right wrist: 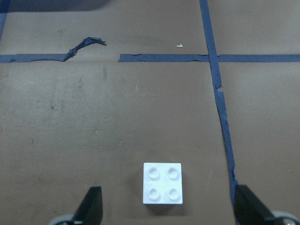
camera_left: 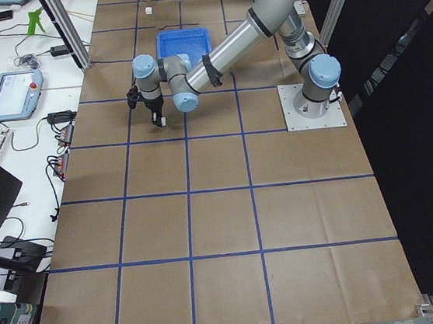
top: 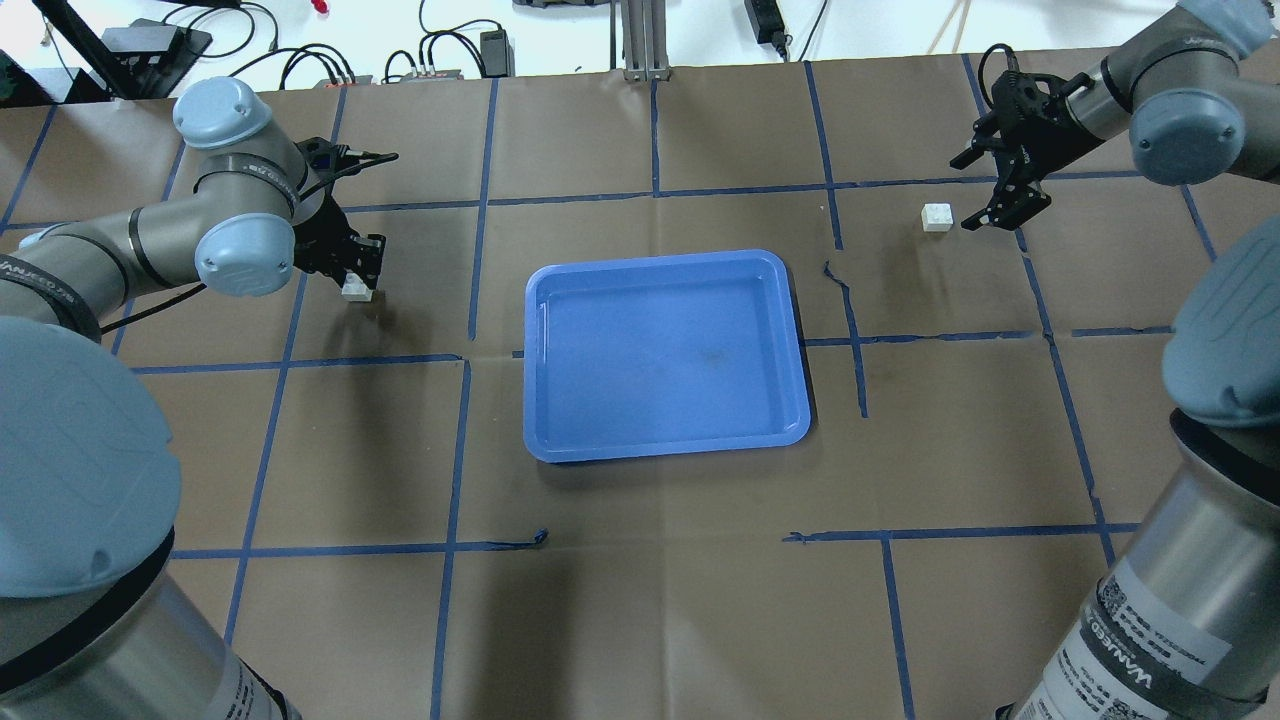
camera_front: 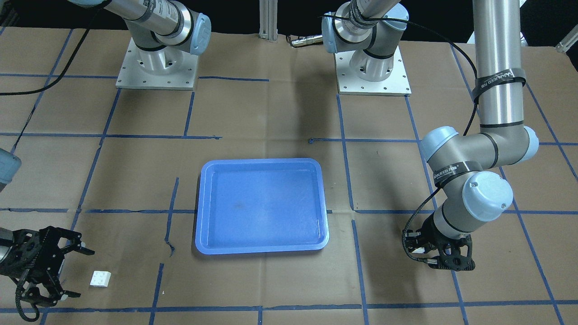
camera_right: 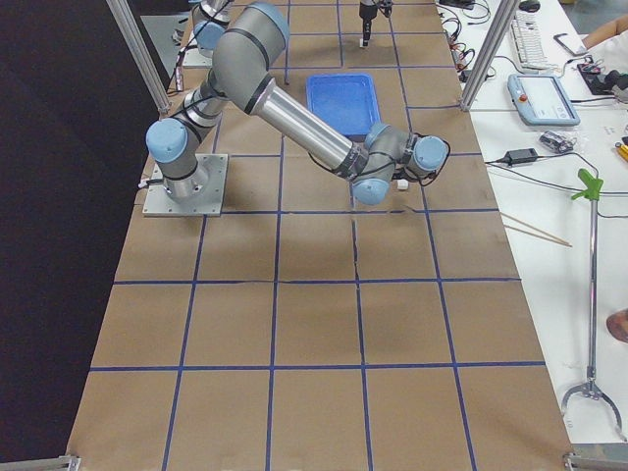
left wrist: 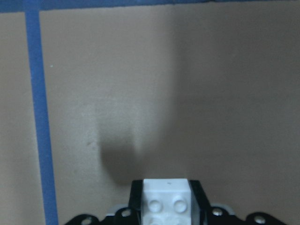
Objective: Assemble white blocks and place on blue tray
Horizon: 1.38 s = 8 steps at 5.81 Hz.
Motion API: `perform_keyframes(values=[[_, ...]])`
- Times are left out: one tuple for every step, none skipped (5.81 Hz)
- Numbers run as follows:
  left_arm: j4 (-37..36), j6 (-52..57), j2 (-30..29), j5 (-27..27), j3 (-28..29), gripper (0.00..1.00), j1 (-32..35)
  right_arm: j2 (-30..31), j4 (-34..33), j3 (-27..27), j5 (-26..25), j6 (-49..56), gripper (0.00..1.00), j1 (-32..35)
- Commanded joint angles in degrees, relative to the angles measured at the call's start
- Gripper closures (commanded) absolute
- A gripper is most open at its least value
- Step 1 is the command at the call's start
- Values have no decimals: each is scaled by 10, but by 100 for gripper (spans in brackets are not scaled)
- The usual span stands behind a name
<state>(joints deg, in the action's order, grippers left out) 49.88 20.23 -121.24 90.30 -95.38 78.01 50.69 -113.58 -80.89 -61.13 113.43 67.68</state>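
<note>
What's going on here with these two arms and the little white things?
Two robot arms are meant to join two small white bricks and set them on a tray. The left gripper has the first white block pinched between its fingers. The right gripper is open, facing the second white block, which lies on the table ungripped. The blue tray in the middle holds nothing yet.

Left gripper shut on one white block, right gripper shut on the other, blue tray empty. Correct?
Right gripper is open; the other white block sits loose on the table, per the right wrist view. Left gripper shut on one white block, blue tray empty: correct.
</note>
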Motion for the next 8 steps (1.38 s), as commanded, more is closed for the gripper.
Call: perform_keyframes(values=[[3,121,36,-48,1,85,63,-19,-10,-5,18,11,0,-3],[4,194,34,-51,3,85,125,-28,-11,-5,16,12,0,-3],[34,286,36,-51,1,86,186,-31,-11,-4,16,12,0,-3],[55,346,45,-46,5,86,239,-31,-11,-3,16,11,13,-3],[60,456,38,-47,4,86,267,-31,-11,-2,14,12,37,-3],[57,493,33,-47,1,86,311,-31,-13,-2,15,22,56,-3],[54,495,29,-46,-2,86,341,-31,-13,-1,15,27,64,-3],[54,496,24,-46,-6,86,341,-30,-13,0,15,27,67,-3]])
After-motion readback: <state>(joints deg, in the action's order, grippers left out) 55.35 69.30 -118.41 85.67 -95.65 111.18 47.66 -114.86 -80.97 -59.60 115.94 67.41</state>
